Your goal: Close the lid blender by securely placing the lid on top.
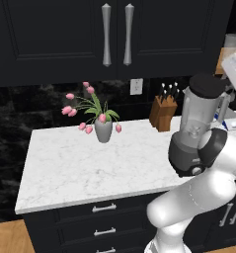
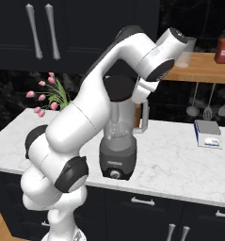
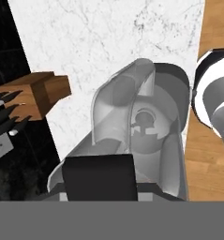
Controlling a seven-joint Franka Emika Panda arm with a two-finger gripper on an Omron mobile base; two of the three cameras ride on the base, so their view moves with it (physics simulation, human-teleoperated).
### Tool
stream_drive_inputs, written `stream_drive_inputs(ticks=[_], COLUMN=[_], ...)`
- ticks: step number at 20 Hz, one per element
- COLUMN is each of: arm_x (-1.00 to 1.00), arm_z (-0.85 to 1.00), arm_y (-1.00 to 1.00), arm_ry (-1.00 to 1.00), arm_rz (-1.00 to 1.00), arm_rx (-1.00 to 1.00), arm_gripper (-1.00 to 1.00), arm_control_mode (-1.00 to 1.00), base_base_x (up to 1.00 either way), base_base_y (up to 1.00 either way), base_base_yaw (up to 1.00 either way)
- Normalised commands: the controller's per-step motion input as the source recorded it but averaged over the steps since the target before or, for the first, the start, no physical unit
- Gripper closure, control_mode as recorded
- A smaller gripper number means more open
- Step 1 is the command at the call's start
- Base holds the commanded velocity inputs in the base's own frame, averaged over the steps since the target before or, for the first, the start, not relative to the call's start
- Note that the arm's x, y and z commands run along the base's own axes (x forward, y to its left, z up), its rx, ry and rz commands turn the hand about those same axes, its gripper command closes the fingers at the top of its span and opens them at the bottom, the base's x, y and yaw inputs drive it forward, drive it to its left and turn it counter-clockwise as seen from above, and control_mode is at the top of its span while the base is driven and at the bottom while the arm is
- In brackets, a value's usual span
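Lid (image 3: 98,177): seen nearest in hand view, over blender (image 2: 117,150) jar; seated on rim in base views
Fingers: state cannot be told
Blender: stood on table (image 1: 65,163), beside knife block (image 1: 163,112)

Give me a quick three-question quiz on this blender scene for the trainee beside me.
1. True or false: in the left base view, the knife block stands left of the blender.
2. What does the vase hold? A) pink flowers B) wooden spoons C) nothing
3. Fill in: the lid sits at the ___ of the blender's jar.
Key: 1 true; 2 A; 3 top.
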Motion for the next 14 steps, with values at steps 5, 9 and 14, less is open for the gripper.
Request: stream_drive_inputs(ticks=[5, 9, 14], arm_x=[-0.01, -0.01, 0.02], arm_z=[0.0, 0.13, 0.1], arm_y=[0.17, 0.26, 0.06], arm_ry=[0.04, 0.07, 0.06], arm_rz=[0.04, 0.08, 0.02], arm_rx=[0.0, 0.0, 0.0], arm_gripper=[1.0, 1.0, 1.0], arm_control_mode=[-1.0, -1.0, -1.0], base_base_x=[0.0, 0.0, 0.0], base_base_y=[0.0, 0.0, 0.0], base_base_yaw=[0.0, 0.0, 0.0])
